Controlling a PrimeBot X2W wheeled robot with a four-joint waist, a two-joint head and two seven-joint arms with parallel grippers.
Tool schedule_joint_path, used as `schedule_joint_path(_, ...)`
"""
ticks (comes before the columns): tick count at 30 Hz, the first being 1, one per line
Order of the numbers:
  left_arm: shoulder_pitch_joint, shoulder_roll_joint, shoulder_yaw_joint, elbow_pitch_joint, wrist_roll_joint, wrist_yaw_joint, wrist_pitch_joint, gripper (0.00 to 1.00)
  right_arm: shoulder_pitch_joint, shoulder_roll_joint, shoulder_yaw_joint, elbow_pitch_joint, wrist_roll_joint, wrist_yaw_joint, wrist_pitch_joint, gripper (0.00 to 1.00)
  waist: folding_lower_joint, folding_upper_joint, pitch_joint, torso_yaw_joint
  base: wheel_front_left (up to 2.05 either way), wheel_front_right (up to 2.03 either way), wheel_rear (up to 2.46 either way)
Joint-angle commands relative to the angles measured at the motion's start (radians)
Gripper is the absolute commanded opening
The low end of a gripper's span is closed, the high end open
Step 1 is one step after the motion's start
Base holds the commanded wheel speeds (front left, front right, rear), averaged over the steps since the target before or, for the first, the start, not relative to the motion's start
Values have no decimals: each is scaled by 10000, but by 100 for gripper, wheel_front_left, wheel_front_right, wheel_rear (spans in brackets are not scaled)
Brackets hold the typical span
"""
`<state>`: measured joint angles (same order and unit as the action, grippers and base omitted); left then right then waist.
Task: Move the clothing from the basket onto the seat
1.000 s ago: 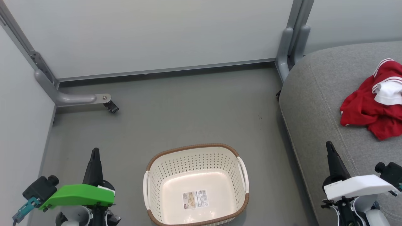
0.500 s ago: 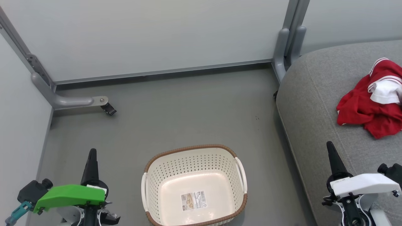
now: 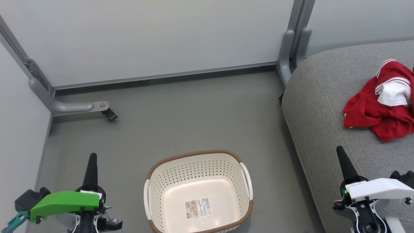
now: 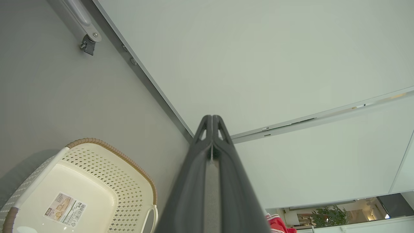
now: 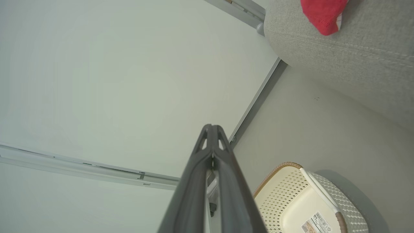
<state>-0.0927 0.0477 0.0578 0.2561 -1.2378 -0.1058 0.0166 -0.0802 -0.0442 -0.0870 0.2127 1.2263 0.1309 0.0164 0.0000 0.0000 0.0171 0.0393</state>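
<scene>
Grey floor and pale wall panels back the head view. The whole scene sits slightly further left than a second ago, so the camera has turned, not the things. The basket stands on the floor, its labelled bottom bare. The clothing lies bunched on the seat.

The left gripper and right gripper point up, fingers pressed together.

In the left wrist view the fingers meet on nothing, with the basket at lower left.

In the right wrist view the fingers also meet on nothing, with the basket at lower right and the clothing on the seat above.
</scene>
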Motion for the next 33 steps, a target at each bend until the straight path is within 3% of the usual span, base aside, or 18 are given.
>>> schedule_joint_path(1,-217,36,62,-104,-229,-53,59,0,-194,-66,-48,-19,242,-1,56,0,0,0,-5,-11,0,0,0)
schedule_joint_path(33,-244,44,450,-104,-2788,-213,737,0,-311,-86,-226,247,2864,-3,732,0,0,0,-101,-268,0,0,0)
